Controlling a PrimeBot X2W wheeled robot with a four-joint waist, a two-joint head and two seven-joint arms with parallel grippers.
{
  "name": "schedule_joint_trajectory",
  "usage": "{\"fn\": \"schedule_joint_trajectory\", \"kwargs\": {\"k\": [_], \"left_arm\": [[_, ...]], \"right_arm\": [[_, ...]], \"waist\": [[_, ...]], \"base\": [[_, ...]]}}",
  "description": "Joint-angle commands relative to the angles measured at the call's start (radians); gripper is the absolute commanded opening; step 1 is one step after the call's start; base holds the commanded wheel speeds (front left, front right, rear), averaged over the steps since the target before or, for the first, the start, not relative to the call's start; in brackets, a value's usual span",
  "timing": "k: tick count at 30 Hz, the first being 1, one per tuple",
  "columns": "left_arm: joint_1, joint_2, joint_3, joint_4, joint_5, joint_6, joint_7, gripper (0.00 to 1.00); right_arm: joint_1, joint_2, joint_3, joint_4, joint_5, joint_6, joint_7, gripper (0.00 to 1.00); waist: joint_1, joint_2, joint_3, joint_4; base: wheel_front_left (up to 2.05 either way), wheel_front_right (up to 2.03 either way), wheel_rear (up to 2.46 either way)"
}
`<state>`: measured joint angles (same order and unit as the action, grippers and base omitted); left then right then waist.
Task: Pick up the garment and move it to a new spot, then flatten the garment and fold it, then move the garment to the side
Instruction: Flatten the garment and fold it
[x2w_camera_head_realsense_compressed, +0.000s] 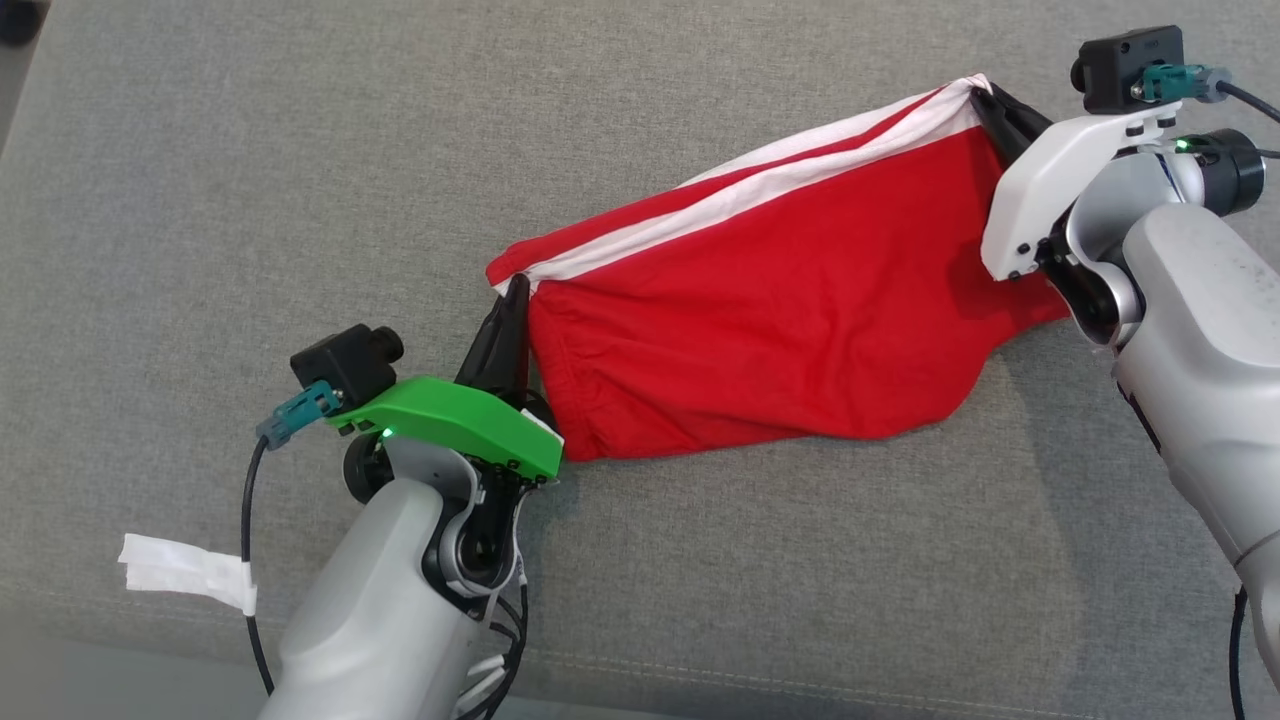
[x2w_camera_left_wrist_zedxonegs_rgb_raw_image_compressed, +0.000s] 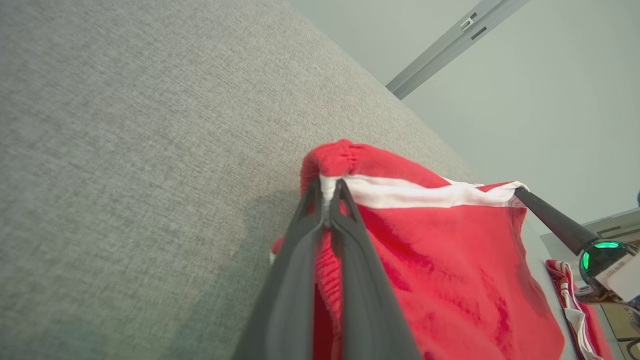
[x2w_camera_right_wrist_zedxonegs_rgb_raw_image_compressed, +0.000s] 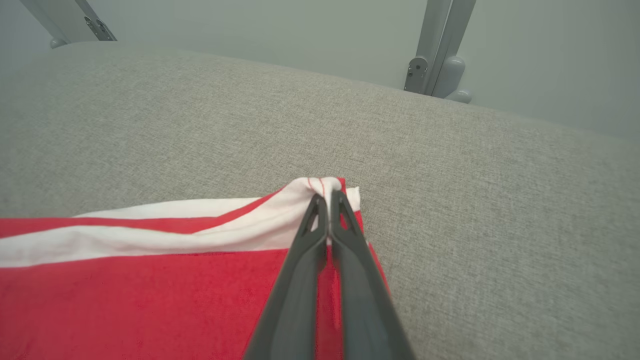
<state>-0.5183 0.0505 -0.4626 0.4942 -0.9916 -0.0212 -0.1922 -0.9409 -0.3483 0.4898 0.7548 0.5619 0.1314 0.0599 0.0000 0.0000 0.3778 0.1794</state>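
Head view: one red garment with white stripes along its upper edge is stretched across the grey fabric-covered bench between two arms. The left fingers, under a green cover, are pressed together on the garment's left corner. The right fingers, under a white cover, are pinched tight on the right corner. The garment's lower hem sags down to the bench. One strip of white tape is wrapped on the left arm's black cable, near the bench's near edge.

Left wrist view: the left fingers are closed, with the white band of the garment nipped between their tips. At the far end of that band, one dark finger of the right arm holds the other corner. This view adds a second red-and-white cloth lying on the bench's far end, and one grey metal rail against the pale wall.

Right wrist view: the right fingers are clamped together on a bunched white corner of the garment, the red cloth spreading to the left over the bench. Beyond the bench stand two grey metal posts, one ahead and one at upper left.
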Motion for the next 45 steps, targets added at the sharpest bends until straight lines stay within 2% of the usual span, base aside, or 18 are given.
{"fn": "schedule_joint_trajectory", "kwargs": {"k": [1,2,3,4,6,7,8,10,11,12,13,20,30,37,45], "left_arm": [[-0.027,0.001,-0.017,0.008,-0.017,0.008,-0.012,0.00],[-0.033,0.001,-0.026,0.012,-0.024,0.011,-0.012,0.00],[-0.041,0.001,-0.041,0.018,-0.025,0.019,-0.017,0.00],[-0.046,0.001,-0.046,0.022,-0.021,0.023,-0.021,0.04],[-0.053,0.001,-0.054,0.026,-0.006,0.030,-0.030,0.18],[-0.053,0.001,-0.054,0.026,-0.006,0.030,-0.030,0.18],[-0.054,0.001,-0.056,0.027,-0.001,0.031,-0.033,0.25],[-0.052,0.003,-0.061,0.028,0.013,0.037,-0.040,0.47],[-0.052,0.009,-0.068,0.025,0.028,0.037,-0.044,0.51],[-0.048,0.014,-0.072,0.022,0.042,0.039,-0.047,0.93],[-0.041,0.018,-0.076,0.017,0.049,0.039,-0.051,1.00],[0.024,0.065,-0.085,-0.050,0.155,0.061,-0.070,1.00],[0.190,0.138,0.029,-0.277,0.340,0.110,-0.072,1.00],[0.321,0.147,0.104,-0.362,0.394,0.135,-0.072,1.00],[0.432,0.124,0.171,-0.401,0.397,0.143,-0.072,1.00]], "right_arm": [[-0.036,0.003,0.022,0.034,0.015,-0.002,-0.004,0.00],[-0.046,0.004,0.030,0.050,0.019,-0.002,-0.010,0.03],[-0.065,0.007,0.042,0.081,0.025,-0.002,-0.025,0.35],[-0.074,0.007,0.048,0.096,0.027,-0.002,-0.034,0.53],[-0.091,0.010,0.059,0.126,0.026,-0.002,-0.052,0.95],[-0.091,0.010,0.059,0.126,0.026,-0.002,-0.052,0.95],[-0.097,0.012,0.063,0.140,0.028,-0.002,-0.061,1.00],[-0.113,0.012,0.065,0.167,0.027,-0.002,-0.095,1.00],[-0.119,0.014,0.066,0.177,0.027,-0.002,-0.115,1.00],[-0.122,0.017,0.067,0.189,0.030,-0.002,-0.131,1.00],[-0.125,0.021,0.069,0.202,0.036,-0.002,-0.145,1.00],[-0.117,0.011,0.109,0.222,0.071,-0.002,-0.224,1.00],[-0.031,-0.051,0.179,0.168,0.130,-0.002,-0.288,1.00],[0.074,-0.060,0.193,0.172,0.168,-0.002,-0.308,1.00],[0.174,-0.031,0.180,0.226,0.236,-0.002,-0.313,1.00]], "waist": [[0.0000,0.0000,0.015,0.015],[0.0000,0.0000,0.016,0.016],[0.0000,0.0000,0.016,0.017],[0.0000,0.0000,0.016,0.017],[0.0000,0.0000,0.015,0.017],[0.0000,0.0000,0.015,0.017],[0.0000,0.0000,0.014,0.017],[0.0000,0.0000,0.014,0.017],[0.0000,0.0000,0.013,0.017],[0.0000,0.0000,0.012,0.016],[0.0000,0.0000,0.010,0.016],[0.0000,0.0000,-0.019,0.004],[0.0000,0.0000,-0.100,-0.026],[0.0000,0.0000,-0.164,-0.022],[0.0000,0.0000,-0.202,0.025]], "base": [[0.00,0.00,0.00],[0.00,0.00,0.00],[0.00,0.00,0.00],[0.00,0.00,0.00],[0.00,0.00,0.00],[0.00,0.00,0.00],[0.00,0.00,0.00],[0.00,0.00,0.00],[0.00,0.00,0.00],[0.00,0.00,0.00],[0.00,0.00,0.00],[0.00,0.00,0.00],[0.00,0.00,0.00],[0.00,0.00,0.00],[0.00,0.00,0.00]]}}
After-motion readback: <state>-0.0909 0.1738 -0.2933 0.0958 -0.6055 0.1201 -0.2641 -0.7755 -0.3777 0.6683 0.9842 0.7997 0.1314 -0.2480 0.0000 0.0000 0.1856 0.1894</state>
